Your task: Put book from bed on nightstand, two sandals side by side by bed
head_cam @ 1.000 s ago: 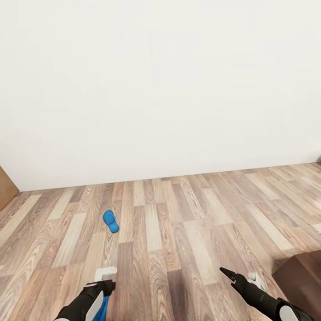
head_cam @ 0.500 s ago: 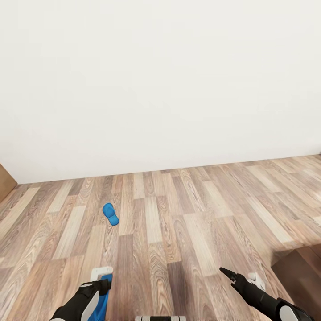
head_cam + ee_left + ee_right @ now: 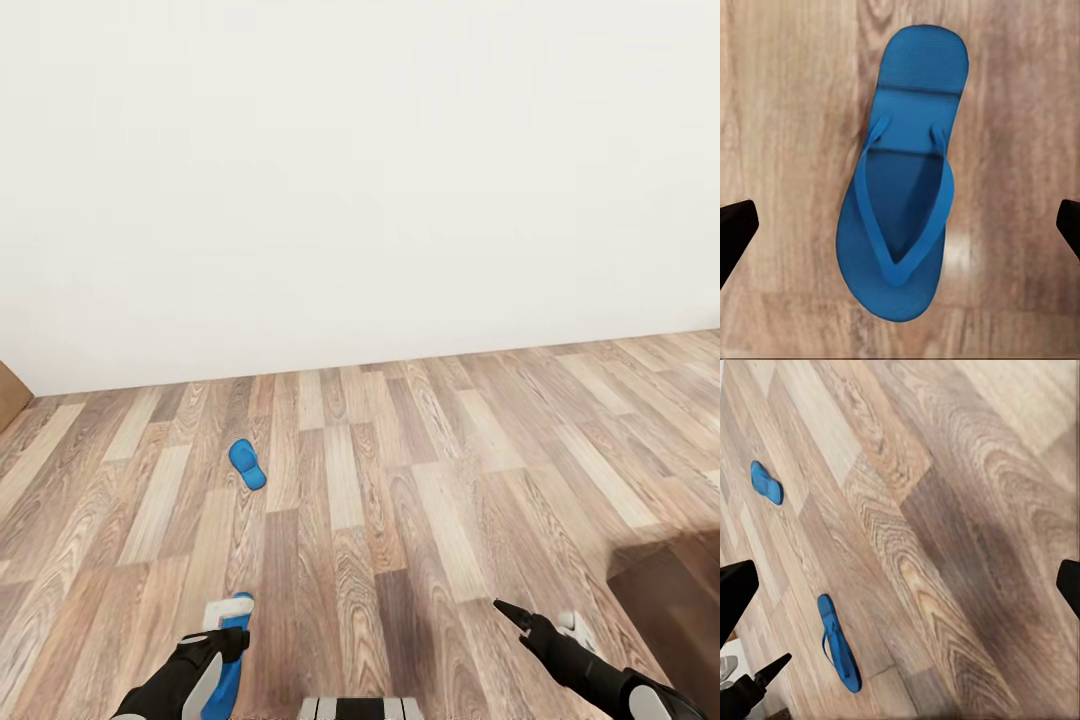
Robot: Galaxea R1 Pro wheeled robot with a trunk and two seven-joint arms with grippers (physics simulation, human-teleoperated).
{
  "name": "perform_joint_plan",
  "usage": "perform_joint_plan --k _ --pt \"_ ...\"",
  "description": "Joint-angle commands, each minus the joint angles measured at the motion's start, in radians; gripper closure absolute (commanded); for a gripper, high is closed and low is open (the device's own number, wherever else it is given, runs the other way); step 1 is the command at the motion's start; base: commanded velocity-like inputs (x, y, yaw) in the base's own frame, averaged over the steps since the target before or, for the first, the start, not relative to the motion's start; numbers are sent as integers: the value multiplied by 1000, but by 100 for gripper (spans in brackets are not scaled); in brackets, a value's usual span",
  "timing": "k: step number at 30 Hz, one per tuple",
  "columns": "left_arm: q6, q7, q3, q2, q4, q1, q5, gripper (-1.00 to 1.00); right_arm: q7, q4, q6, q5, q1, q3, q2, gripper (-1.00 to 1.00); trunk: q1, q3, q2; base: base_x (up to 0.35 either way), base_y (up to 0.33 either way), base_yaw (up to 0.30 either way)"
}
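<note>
as the head view looks down at the plank floor (image 3: 420, 520), one sandal (image 3: 247, 464) lies near the wall (image 3: 360, 180) and a second sandal (image 3: 228, 668) sits under the left gripper (image 3: 226, 640). right gripper (image 3: 512, 614) hovers over bare planks.

left wrist: that second sandal lies flat between wide-open jaws, nothing held.

right wrist: both sandals lie well apart, jaws spread, empty.

Even, bright, diffuse light washing the white wall (image 3: 360, 180), soft dark shadow lying on the floor (image 3: 400, 480) just beside the brown furniture corner (image 3: 675, 610), wood grain blurring slightly in wrist views
</note>
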Motion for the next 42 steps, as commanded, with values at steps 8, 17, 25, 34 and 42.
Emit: perform_joint_plan --k 8,17,25,34,42 --pt "5 3 -1 0 -2 0 7 -100 68 -6 135 -23 0 -4 -3 -100 3 -32 -2 0 0 0" --pt "5 3 -2 0 -2 0 7 -100 416 1 167 -35 0 -5 -60 -100 7 -67 -4 0 0 0" --pt "5 3 -2 0 -2 0 7 -100 579 3 171 -34 1 -6 -64 -100 11 -98 -6 0 0 0" --pt "5 3 -2 0 -3 0 7 -100 597 1 170 -33 1 -4 -63 -100 15 -132 -8 0 0 0" --pt "5 3 -2 -1 -3 0 7 -100 595 0 170 -32 1 -3 -61 -100 19 -163 -10 0 0 0"
